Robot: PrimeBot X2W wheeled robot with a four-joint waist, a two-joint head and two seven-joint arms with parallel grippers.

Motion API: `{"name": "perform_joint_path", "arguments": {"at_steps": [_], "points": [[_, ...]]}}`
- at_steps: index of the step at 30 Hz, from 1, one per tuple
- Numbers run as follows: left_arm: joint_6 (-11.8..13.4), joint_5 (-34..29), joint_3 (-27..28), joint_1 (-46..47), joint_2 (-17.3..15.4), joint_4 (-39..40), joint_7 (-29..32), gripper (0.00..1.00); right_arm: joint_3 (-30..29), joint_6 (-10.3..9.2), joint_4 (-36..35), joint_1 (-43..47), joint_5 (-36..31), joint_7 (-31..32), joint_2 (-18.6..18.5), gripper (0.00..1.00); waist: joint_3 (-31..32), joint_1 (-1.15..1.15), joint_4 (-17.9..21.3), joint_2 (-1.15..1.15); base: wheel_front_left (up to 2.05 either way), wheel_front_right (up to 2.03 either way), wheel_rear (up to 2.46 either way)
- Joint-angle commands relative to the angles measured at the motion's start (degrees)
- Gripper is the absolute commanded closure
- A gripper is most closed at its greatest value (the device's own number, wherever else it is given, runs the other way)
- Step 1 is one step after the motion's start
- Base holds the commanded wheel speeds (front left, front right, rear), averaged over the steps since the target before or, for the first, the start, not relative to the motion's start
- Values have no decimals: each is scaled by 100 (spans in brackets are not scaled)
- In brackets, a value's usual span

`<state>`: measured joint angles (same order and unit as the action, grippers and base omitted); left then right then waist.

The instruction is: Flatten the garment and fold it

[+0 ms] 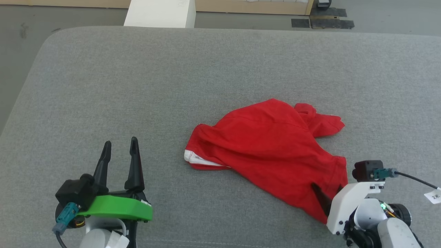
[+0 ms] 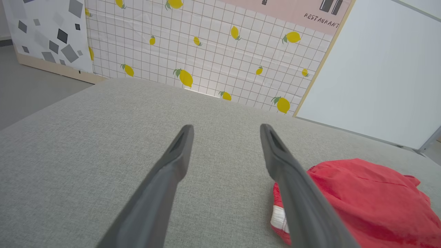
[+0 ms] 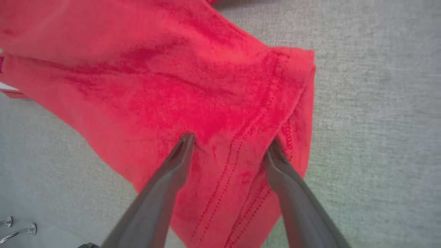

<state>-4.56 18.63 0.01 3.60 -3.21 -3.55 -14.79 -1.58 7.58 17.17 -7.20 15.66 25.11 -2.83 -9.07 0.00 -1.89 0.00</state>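
While the left pincer (image 1: 121,140) hangs over bare grey cloth at the lower left of the head view, all the action is on the other side! The garment (image 1: 272,144) lies in a crumpled red heap right of centre on the tabletop (image 1: 220,69), bunched and far from flat, with a strip of white trim (image 1: 198,158) peeking out at its left edge and a small twisted flap poking up at its far right. Over to the right pincer (image 1: 326,187): it's down at the near right corner of the heap, jaws spread wide, both dark fingertips touching the red fabric, nothing clamped between them. The right wrist view puts us right on top of it, with the right pincer (image 3: 230,139) straddling a stitched hem (image 3: 241,165), rows of red stitching running between the two fingers. The left pincer (image 2: 226,126) is released too, jaws wide apart with nothing in them, and the garment (image 2: 365,193) lies just beside its right finger. A lemon-print wall (image 2: 206,51) stands beyond the tabletop's far edge.
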Motion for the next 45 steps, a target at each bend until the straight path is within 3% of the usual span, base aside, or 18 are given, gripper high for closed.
{"name": "perform_joint_path", "arguments": {"at_steps": [1, 4, 5, 7, 8, 9, 15, 21, 32, 33, 34, 41, 45], "points": [[-44, -72, 9, 47, 30, -27, -20, 0, -41, -9, 92, -114, -34, -49, -5, 0, -4, 0, 0, 0, 0, 0, 0], [-36, -23, -20, 54, 31, -36, -20, 0, -5, -9, 172, -201, -70, -94, -5, 0, -5, 0, -2, 0, 0, 0, 0], [-31, -11, -31, 54, 32, -40, -20, 0, 43, -9, 184, -219, -59, -109, -5, 15, -4, 0, -4, 0, 0, 0, 0], [-18, 6, -49, 58, 32, -45, -20, 0, 116, -9, 157, -242, -50, -209, -5, 67, -4, 0, -11, 0, 0, 0, 0], [-12, 13, -56, 62, 32, -45, -20, 0, 126, -9, 135, -247, -31, -273, -5, 79, -4, 0, -14, 0, 0, 0, 0], [-6, 23, -65, 64, 32, -44, -20, 0, 141, -9, 121, -242, -19, -321, -5, 100, 0, 0, -19, 0, 0, 0, 0], [-4, 64, -100, 51, 33, -65, -20, 0, 65, -9, -237, -409, -196, -526, -5, 100, 39, 0, -41, 0, 0, 0, 0], [-18, 62, -161, 135, 33, -44, -20, 0, -188, -9, -225, -1266, -697, -338, -5, 100, -67, 0, -118, 0, 0, 0, 0], [-9, 146, -315, 432, 33, -13, -20, 0, -633, -9, 1269, -2927, -1567, -297, -31, 100, -499, 0, -547, 0, 0, 0, 0], [-4, 157, -327, 448, 33, -15, -20, 0, -668, -9, 1394, -2983, -1587, -304, -31, 78, -518, 0, -573, 0, 0, 0, 0], [2, 169, -338, 462, 33, -18, -20, 0, -713, -9, 1530, -3030, -1611, -325, -31, 0, -528, 0, -594, 0, 0, 0, 0], [40, 151, -330, 425, 33, -31, -20, 0, -1120, -9, 1726, -2876, -1483, -911, -21, 0, -388, 0, -521, 0, 0, 0, 0], [-86, -56, -426, 246, 33, -147, -20, 0, -693, -9, 612, -1780, -1068, -2316, -12, 0, -20, 0, -184, 0, 0, 0, 0]]}}
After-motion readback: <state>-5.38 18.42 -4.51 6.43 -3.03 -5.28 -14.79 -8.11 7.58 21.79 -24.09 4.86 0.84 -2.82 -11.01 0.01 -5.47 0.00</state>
